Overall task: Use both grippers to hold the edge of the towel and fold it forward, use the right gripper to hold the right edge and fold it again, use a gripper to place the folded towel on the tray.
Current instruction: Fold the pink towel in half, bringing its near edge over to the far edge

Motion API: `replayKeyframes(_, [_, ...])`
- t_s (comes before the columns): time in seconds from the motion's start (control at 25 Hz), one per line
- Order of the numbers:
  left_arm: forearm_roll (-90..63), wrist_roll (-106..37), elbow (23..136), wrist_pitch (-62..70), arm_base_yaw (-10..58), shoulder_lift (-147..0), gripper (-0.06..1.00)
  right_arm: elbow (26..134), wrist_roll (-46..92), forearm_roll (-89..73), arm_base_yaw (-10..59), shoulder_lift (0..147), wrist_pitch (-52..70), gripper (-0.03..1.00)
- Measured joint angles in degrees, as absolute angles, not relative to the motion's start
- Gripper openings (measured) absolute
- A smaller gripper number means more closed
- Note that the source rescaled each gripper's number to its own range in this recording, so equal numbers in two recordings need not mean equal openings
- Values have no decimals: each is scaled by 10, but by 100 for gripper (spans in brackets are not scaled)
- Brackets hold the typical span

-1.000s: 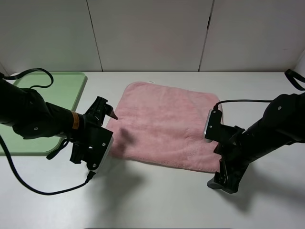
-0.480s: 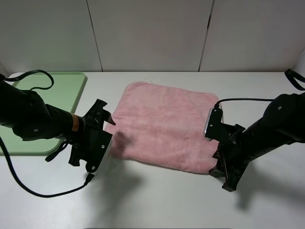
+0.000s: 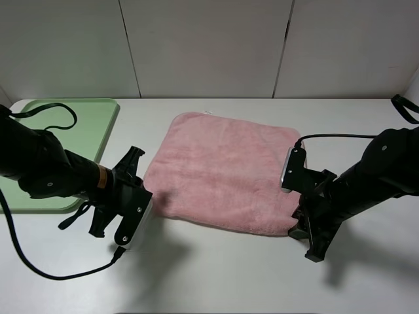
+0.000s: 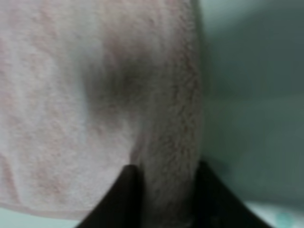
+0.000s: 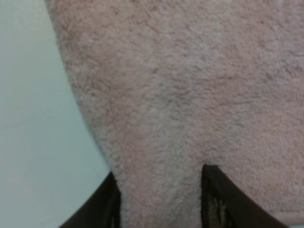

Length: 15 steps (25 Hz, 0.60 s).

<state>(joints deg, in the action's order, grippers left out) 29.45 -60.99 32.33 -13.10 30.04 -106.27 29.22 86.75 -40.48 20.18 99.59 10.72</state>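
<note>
Nearest the camera, both arms work at the front hem (image 3: 222,226) of the square, plush pink terry towel (image 3: 222,170). The left gripper (image 3: 139,175), black with an orange wrist band, sits at the cloth's 7 o'clock corner. The right gripper (image 3: 298,226), black with a pale grey plate, is at its 5 o'clock corner.

In each wrist view a ridge of pile fills the narrow gap between two dark fingers (left gripper (image 4: 166,190), right gripper (image 5: 159,190)). I judge both to be pinching the border, though the left picture is blurred.

So the task looks to be at its very start: the corners seem taken, but no fold is made. The towel lies flat and single-layered in the middle of the smooth white table (image 3: 216,281). The forward fold, the second fold from the right edge and the move to the tray all remain.

The cloth is thick, soft and loopy. Its corners are rounded, and it bunches readily where it is gripped. It will likely sag between the two holds when raised.

Farther off, at about 10 o'clock from the towel, lies the flat, light green, rectangular plastic tray (image 3: 78,124). It is hard and glossy, with a low raised rim and rounded corners. It holds no objects, and the left arm and its black cable overlap part of it.
</note>
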Motion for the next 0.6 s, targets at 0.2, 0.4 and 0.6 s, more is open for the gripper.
replayKeyframes(0.2, [295, -593, 321, -127, 300, -1063, 1, 292, 867, -405, 202, 996, 107, 40])
replayKeyframes(0.4, [295, -589, 321, -126, 300, -1063, 0, 292, 867, -405, 202, 996, 107, 9])
replayKeyframes(0.6, [296, -589, 321, -126, 300, -1064, 0, 292, 865, -405, 202, 996, 107, 0])
